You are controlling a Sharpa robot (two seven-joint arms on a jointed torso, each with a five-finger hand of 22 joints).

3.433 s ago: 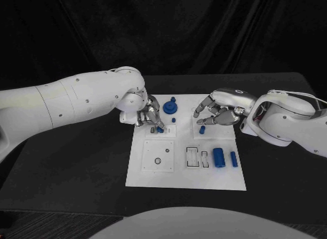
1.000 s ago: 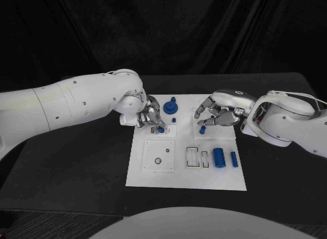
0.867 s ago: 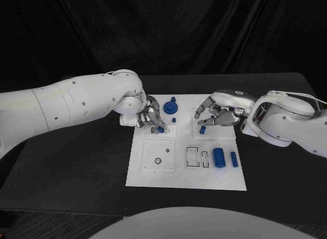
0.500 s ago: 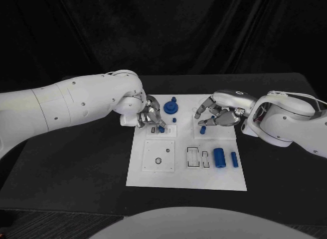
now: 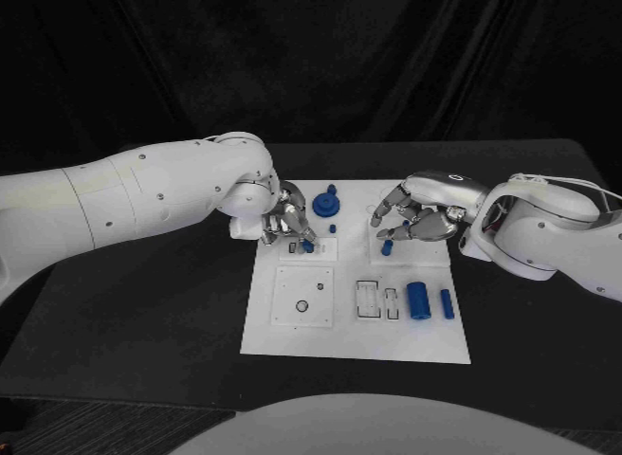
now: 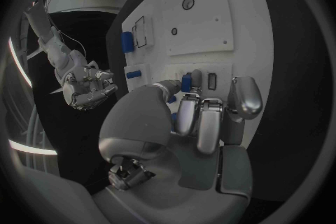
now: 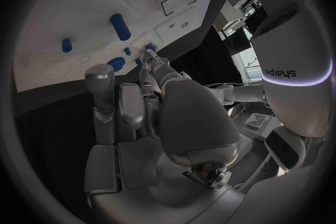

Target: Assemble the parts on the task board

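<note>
The task board (image 5: 352,327) lies flat on the black worktop (image 5: 147,313), its long axis running away from the robot; both hands hang over its far end, the left hand (image 5: 286,223) at the far left corner, the right hand (image 5: 418,216) at the far right edge, well apart from each other.

Just under the left hand's fingertips (image 5: 301,243) a small blue peg (image 5: 305,246) stands upright in a raised white block (image 5: 308,249), with a dark slot beside it; the left wrist view shows the same peg (image 6: 186,82) between the thumb and a finger, its long axis along the fingers, so the left hand pinches it while the other fingers stay spread.

Below the right hand's curled fingers a second blue peg (image 5: 387,247) stands upright on the board; the head view leaves it unclear whether a finger touches it, and the right wrist view shows the fingers (image 7: 126,109) held together above the board with small blue pieces beyond them, so I cannot tell whether this hand is clenched or released.

Between the hands a round blue knob (image 5: 325,202) stands with its stem pointing up, a tiny blue peg (image 5: 332,228) just nearer; nearer the robot from the right hand, a thick blue cylinder (image 5: 416,299) and a thinner one (image 5: 446,302) lie flat side by side, long axes along the board's length.
</note>
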